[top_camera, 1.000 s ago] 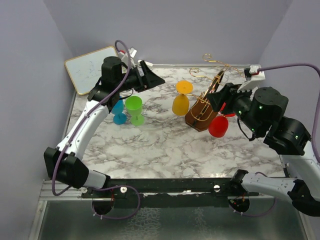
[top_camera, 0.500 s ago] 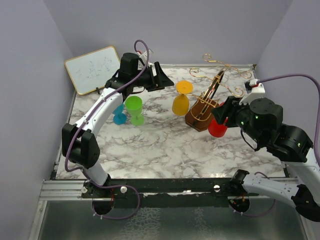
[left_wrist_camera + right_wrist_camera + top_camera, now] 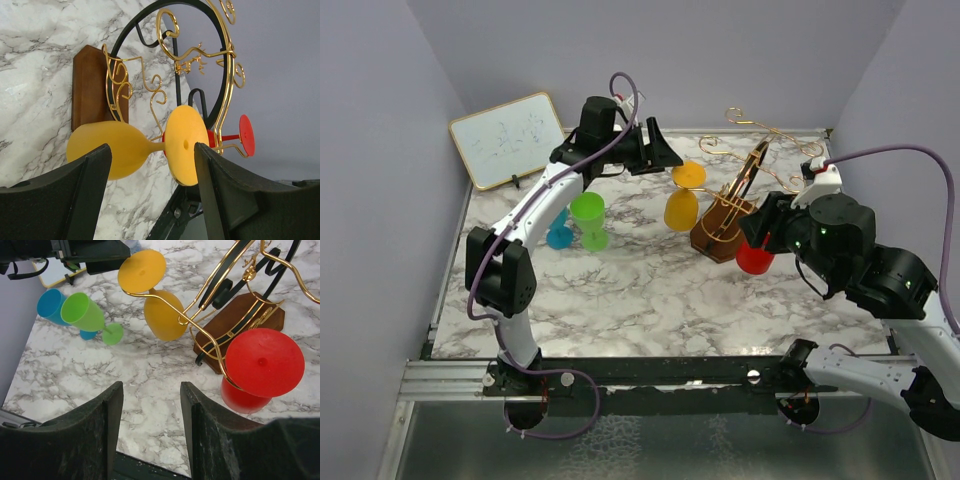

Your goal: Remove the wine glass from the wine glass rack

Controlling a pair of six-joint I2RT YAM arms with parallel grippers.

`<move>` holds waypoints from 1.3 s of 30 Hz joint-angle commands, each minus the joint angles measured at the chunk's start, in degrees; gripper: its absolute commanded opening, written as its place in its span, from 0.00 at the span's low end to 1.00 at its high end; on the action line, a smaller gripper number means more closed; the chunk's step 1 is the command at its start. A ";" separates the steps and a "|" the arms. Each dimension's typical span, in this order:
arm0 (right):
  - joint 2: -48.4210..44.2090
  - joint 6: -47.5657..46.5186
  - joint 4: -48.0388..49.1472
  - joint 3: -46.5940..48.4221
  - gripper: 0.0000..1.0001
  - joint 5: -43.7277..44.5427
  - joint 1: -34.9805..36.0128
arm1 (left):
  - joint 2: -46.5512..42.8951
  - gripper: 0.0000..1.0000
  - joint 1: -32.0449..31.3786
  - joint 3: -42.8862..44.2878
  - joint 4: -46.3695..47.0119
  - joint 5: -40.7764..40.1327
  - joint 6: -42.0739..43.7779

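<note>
The right tool [image 3: 150, 390], fingers apart and empty, sits just on the near side of the red wine glass [image 3: 260, 365]. That glass hangs bowl-down from the wine glass rack [image 3: 715, 235] on the desk [image 3: 650, 290]. Beyond, the yellow wine glass [image 3: 120, 150] hangs likewise. The left tool [image 3: 152, 150], spread and empty, faces its foot.
</note>
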 commanded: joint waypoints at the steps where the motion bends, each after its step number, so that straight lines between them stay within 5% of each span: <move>1: -0.78 -0.43 2.22 -0.43 0.49 0.06 -0.05 | 1.65 0.68 -1.01 3.09 -1.92 1.14 1.74; 13: -1.52 -0.56 2.41 -1.17 0.49 -0.03 0.03 | 2.95 0.51 -2.77 4.17 -2.68 1.16 2.33; 21: -1.86 -0.55 2.67 -1.44 0.49 0.06 -0.03 | 2.42 0.23 -2.95 3.76 -3.26 1.38 3.11; 39: -2.29 -0.22 4.87 -2.87 0.49 -0.90 0.03 | -2.55 0.03 -2.95 2.89 -6.45 -3.26 4.07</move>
